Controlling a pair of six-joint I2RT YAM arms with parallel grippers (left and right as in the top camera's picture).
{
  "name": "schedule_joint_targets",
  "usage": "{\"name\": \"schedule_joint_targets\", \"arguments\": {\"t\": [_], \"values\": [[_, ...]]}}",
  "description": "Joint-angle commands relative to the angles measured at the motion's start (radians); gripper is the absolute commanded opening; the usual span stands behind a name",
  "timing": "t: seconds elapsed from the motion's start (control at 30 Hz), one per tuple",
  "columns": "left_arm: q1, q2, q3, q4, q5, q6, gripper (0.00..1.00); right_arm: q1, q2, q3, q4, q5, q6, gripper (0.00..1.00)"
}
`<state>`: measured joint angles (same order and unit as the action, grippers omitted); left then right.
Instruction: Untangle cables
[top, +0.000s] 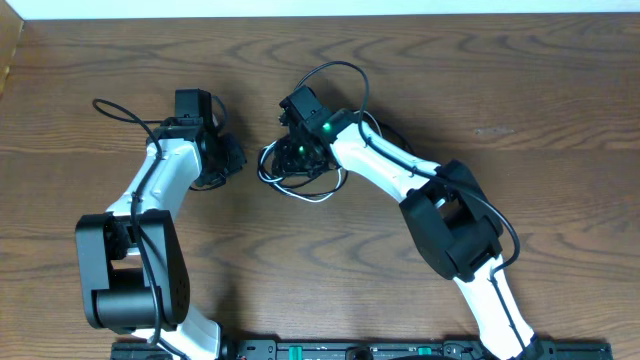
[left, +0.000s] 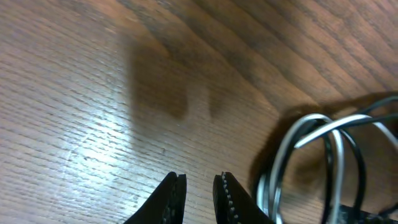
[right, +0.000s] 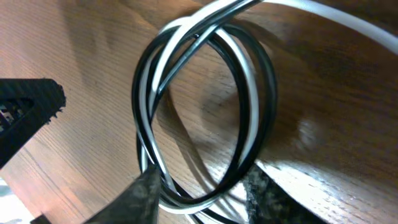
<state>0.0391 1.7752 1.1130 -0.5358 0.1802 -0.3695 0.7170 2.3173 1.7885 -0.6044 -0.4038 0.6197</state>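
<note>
two arms over a wooden worktop (top: 500, 80), seen from overhead and from each wrist. the black cable (right: 137, 106) and the white cable (right: 329, 14) lay wound together in one coil (top: 310, 195) on the worktop, the two strands running side by side round the loop and crossing one another near its top. the right end effector (right: 202, 177) stood directly over this coil, partly open. its two fingers (right: 146, 196) came down on either side of the coil's lower arc, so that black and white strands passed between them, with bare wood visible inside the loop. the strands ran just beside both fingers, and no firm clamp on them could be made out. from the coil's upper edge the white cable ran off alone, away from the right end effector. the left end effector (left: 199, 177) hung low over bare worktop, just beside the coil and on the side away from the right end effector. its fingers were drawn nearly together, leaving only a narrow gap, and nothing lay in that gap. in the left wrist view the nearest loops of both cables arched up close to the outer side of one finger. whether they touched it could not be told.
</note>
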Motion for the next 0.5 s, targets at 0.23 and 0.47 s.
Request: {"name": "schedule_joint_targets", "arguments": {"t": [0.23,0.47], "values": [[0.003,0.01,-0.013,-0.002,0.101,0.0,0.31,0.022,0.024,-0.005,0.002,0.048,0.042,0.22],[0.001,0.023,-0.028,0.003,0.1,-0.011,0.31,0.022,0.024,-0.005,0.003,0.061,0.05,0.26]]}}
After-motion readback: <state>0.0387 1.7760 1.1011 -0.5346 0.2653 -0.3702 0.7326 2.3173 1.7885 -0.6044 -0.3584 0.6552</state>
